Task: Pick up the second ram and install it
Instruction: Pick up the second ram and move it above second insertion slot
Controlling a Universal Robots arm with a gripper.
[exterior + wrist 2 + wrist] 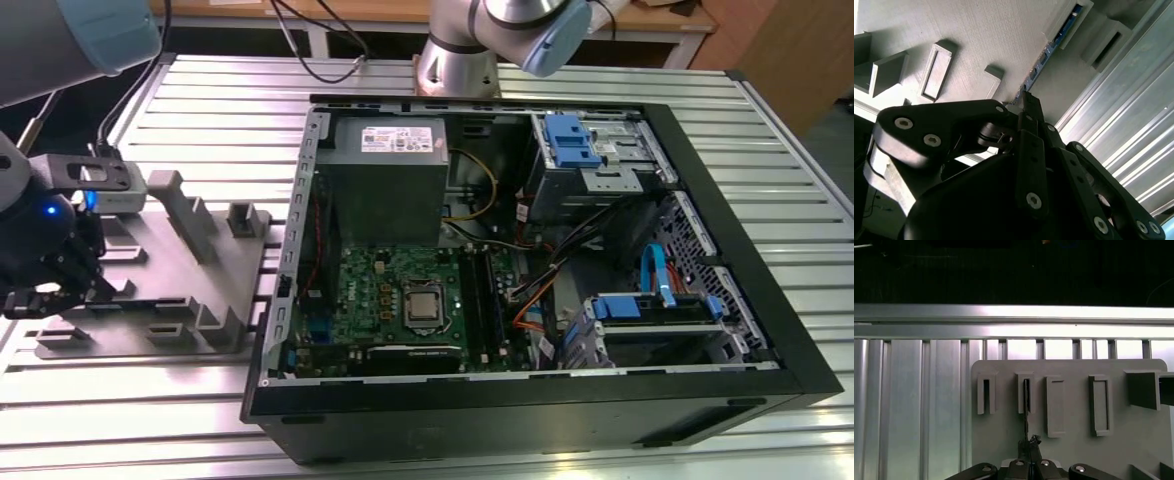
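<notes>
The second ram [1026, 410] shows edge-on as a thin dark strip standing in a slot of the grey moulded tray [1074, 450]. In the second wrist view its blue-green edge [1046, 52] runs from the slot to my fingertips. My gripper [1029, 444] is shut on the near end of the strip, its black fingers [1031, 150] pressed together around it. In the exterior view the gripper [38, 298] hangs low over the tray [200, 270] at the far left, well apart from the green motherboard [387, 290].
An open black computer case [534, 400] lies on the ribbed metal table [200, 100], to the exterior view's right of the tray. Inside are a grey power supply [387, 150], cables and blue drive bays [574, 140]. The tray has several other raised slots [1100, 405].
</notes>
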